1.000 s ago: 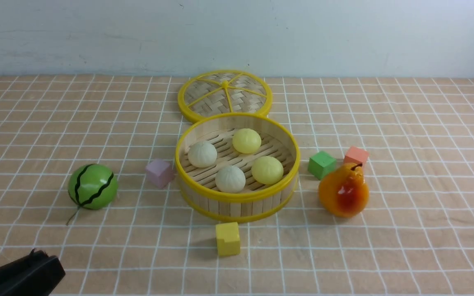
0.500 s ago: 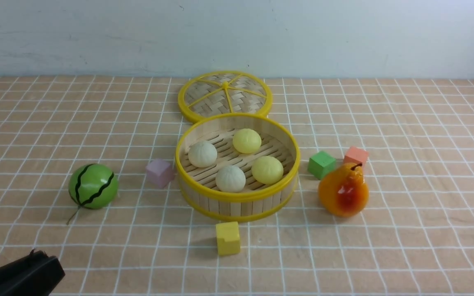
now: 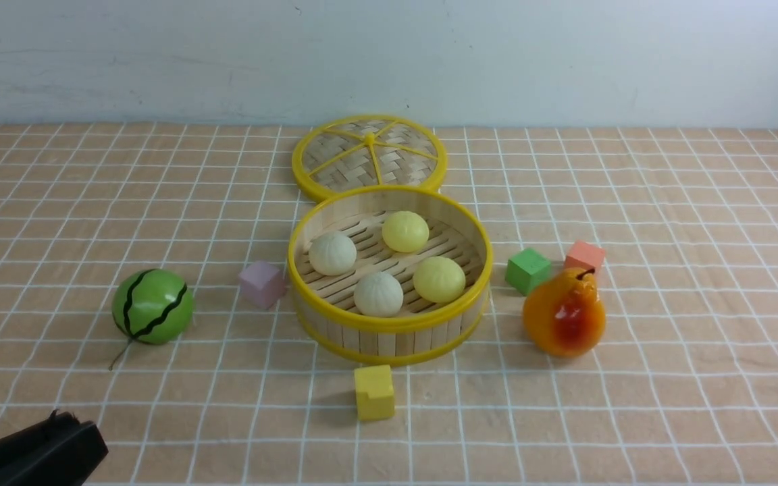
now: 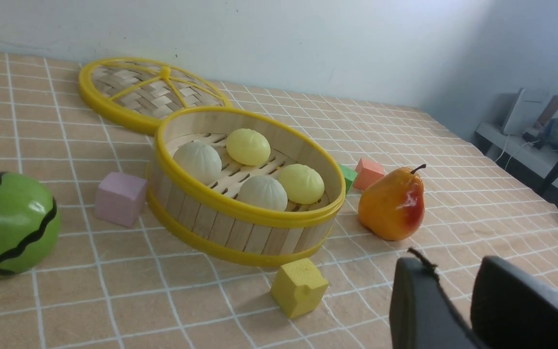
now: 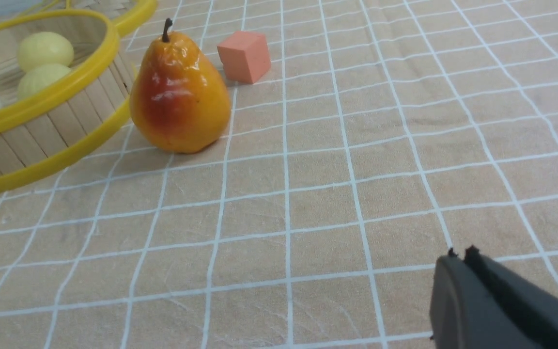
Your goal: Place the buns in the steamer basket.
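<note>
The steamer basket (image 3: pixel 389 324) stands mid-table with several buns on its slatted floor: two off-white buns (image 3: pixel 332 253) (image 3: pixel 378 293) and two pale yellow buns (image 3: pixel 405 231) (image 3: pixel 439 279). My left gripper (image 3: pixel 85 439) is held up at the near left corner, far from the basket. In the left wrist view the left gripper (image 4: pixel 453 271) is open, with only tablecloth showing between its fingers. In the right wrist view the right gripper (image 5: pixel 460 257) is shut and empty, over bare cloth to the right of the basket (image 5: pixel 41 104).
The flat woven lid (image 3: pixel 369 156) lies behind the basket. A watermelon toy (image 3: pixel 152 306) and lilac cube (image 3: pixel 262 283) sit to its left, a yellow cube (image 3: pixel 373 391) in front. A green cube (image 3: pixel 528 270), salmon cube (image 3: pixel 585 255) and pear (image 3: pixel 564 314) stand on its right.
</note>
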`<state>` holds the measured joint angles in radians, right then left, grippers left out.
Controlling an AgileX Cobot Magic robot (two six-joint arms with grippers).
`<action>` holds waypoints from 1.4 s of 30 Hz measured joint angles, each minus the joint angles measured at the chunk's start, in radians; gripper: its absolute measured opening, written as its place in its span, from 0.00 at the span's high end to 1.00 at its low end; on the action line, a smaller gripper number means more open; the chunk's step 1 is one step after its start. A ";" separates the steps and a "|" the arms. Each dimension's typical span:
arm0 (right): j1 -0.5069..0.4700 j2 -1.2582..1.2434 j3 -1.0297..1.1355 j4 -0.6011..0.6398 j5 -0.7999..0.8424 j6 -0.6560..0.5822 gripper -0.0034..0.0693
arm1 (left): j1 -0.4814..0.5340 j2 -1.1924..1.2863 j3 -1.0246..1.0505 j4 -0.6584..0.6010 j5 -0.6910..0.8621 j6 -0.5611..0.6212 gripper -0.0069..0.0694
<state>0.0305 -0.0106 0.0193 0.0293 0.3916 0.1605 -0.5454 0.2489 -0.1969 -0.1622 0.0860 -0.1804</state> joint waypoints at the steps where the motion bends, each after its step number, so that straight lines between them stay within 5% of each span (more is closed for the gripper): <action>1: 0.000 0.000 -0.001 0.000 0.000 0.000 0.95 | 0.000 0.000 0.000 0.000 0.000 0.000 0.68; 14: 0.000 0.000 -0.001 0.003 0.001 0.000 0.95 | 0.004 -0.004 0.013 0.023 -0.035 0.001 0.67; 19: 0.000 0.000 -0.001 0.003 0.001 0.000 0.94 | 0.147 -0.068 0.062 0.022 -0.042 -0.005 0.74; 23: 0.000 0.000 -0.001 0.003 0.001 0.000 0.93 | 0.333 -0.233 0.155 0.023 0.057 -0.023 0.93; 27: 0.000 0.000 -0.001 0.003 0.001 0.000 0.93 | 0.408 -0.259 0.219 0.022 0.210 -0.031 0.93; 42: 0.000 0.000 -0.001 0.003 0.001 0.000 0.90 | 0.427 -0.259 0.228 0.008 0.291 -0.064 0.93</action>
<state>0.0305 -0.0109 0.0186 0.0326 0.3927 0.1605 -0.1189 -0.0099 0.0312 -0.1543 0.3767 -0.2446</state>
